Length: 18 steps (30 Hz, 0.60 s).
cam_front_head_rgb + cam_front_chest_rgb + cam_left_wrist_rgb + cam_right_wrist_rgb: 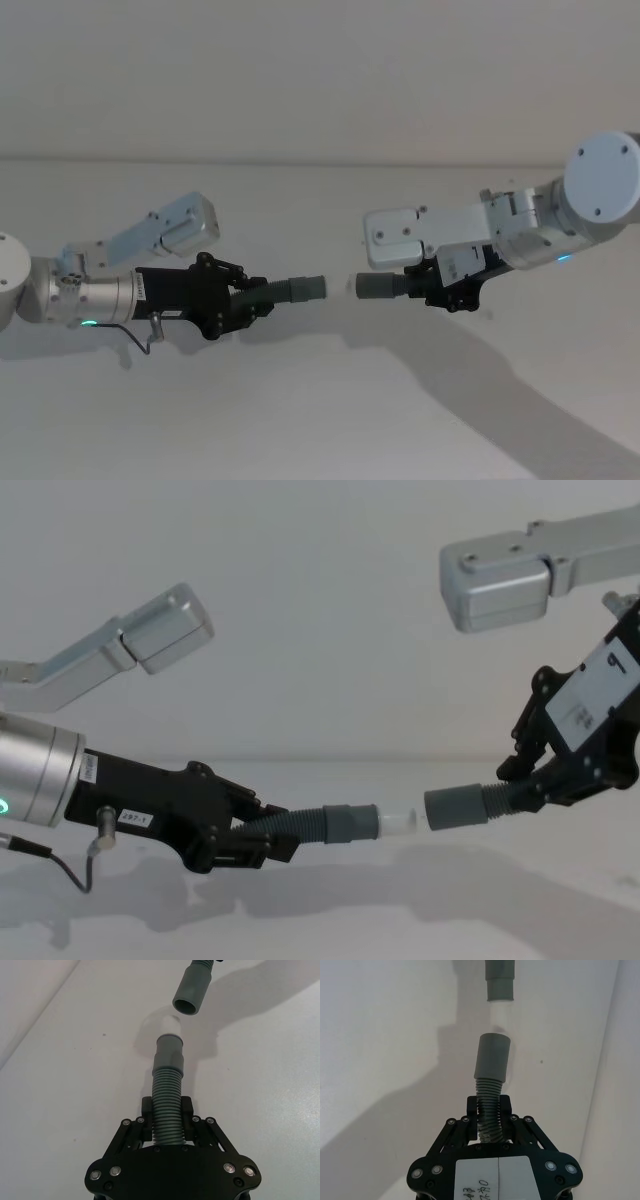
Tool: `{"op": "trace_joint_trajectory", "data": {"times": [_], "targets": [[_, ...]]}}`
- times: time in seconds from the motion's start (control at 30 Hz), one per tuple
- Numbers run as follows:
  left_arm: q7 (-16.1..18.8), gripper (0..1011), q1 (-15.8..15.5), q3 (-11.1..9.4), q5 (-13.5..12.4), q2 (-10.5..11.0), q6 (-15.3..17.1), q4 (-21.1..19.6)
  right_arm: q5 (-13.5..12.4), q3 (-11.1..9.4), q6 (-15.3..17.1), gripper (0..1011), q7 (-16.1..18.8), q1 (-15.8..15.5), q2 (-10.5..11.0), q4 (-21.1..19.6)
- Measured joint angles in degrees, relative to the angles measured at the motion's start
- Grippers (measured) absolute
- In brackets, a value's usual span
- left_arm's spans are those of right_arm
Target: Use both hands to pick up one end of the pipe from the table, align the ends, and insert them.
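Both pieces of the pipe hang in the air above the white table (320,420). My left gripper (250,298) (167,1110) (270,840) is shut on the ribbed part of one hose piece (166,1090), whose smooth cuff (169,1052) (350,823) carries a whitish tip (170,1025) (397,821). My right gripper (425,285) (489,1107) (515,790) is shut on the ribs of the other hose piece (489,1090), which has a plain grey cuff (493,1057) (378,286) (455,808). The two ends face each other. The whitish tip stops just short of the open grey mouth (192,990).
The arms' shadows fall on the bare table below the pipe. A plain white wall (320,80) rises behind it. The silver forearm links (150,630) (500,575) stand above the grippers on each side.
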State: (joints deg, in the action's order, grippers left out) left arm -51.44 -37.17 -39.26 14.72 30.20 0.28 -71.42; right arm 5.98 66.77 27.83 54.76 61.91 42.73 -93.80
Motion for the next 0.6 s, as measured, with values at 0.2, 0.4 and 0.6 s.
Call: {"op": "trace_joint_trajectory", "data": {"times": [0.2,0.4,0.6], "targets": [[0.00,320,0.00,0.00,0.00,0.02,-0.03,0.00,0.02,-0.12,-0.58,250,0.68,0.23,-0.59,0.56],[0.00,320,0.00,0.00,0.00,0.02,-0.06,0.01,0.20,-0.30,-0.80,250,1.11,0.36,-1.17,1.14],[0.00,320,0.00,0.00,0.01,0.02,-0.08,0.01,0.49,-0.49,-0.85,250,1.26,0.45,-1.66,1.68]]}}
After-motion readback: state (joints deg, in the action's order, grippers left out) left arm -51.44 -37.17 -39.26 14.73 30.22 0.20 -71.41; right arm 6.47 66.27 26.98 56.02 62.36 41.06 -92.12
